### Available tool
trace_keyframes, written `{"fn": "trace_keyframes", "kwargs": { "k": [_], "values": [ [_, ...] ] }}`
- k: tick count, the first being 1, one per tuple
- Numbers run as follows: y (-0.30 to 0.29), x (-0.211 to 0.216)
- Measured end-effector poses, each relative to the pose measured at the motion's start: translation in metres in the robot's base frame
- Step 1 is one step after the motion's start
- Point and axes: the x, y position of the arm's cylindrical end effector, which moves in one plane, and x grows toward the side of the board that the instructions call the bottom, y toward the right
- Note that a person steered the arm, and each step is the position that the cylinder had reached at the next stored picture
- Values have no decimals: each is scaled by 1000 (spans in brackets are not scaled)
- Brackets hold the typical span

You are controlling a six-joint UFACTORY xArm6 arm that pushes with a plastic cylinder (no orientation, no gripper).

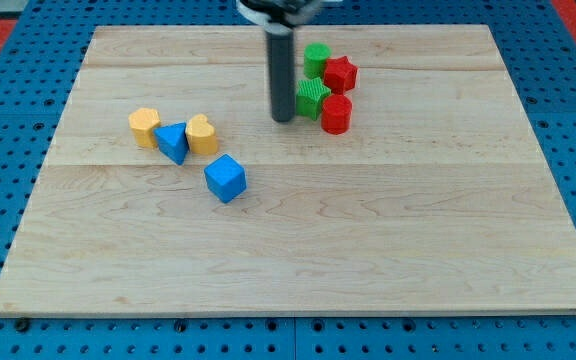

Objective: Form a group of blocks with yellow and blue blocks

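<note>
A yellow hexagonal block (pixel 144 126), a blue triangular block (pixel 173 141) and a yellow rounded block (pixel 202 133) stand in a row, touching, at the view's left middle. A blue cube (pixel 225 178) sits just below and right of them, apart. My tip (pixel 283 119) rests on the board well to the right of that row, just left of the green star block (pixel 313 98).
A green round block (pixel 317 58), a red star block (pixel 340 73) and a red cylinder (pixel 336 114) cluster with the green star at the view's upper middle. The wooden board (pixel 368 230) lies on a blue pegboard.
</note>
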Motion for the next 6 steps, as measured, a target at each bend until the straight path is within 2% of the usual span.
{"fn": "trace_keyframes", "kwargs": {
  "k": [1,3,4,6],
  "values": [
    [-39,73],
    [-168,71],
    [-167,63],
    [-162,79]
  ]
}}
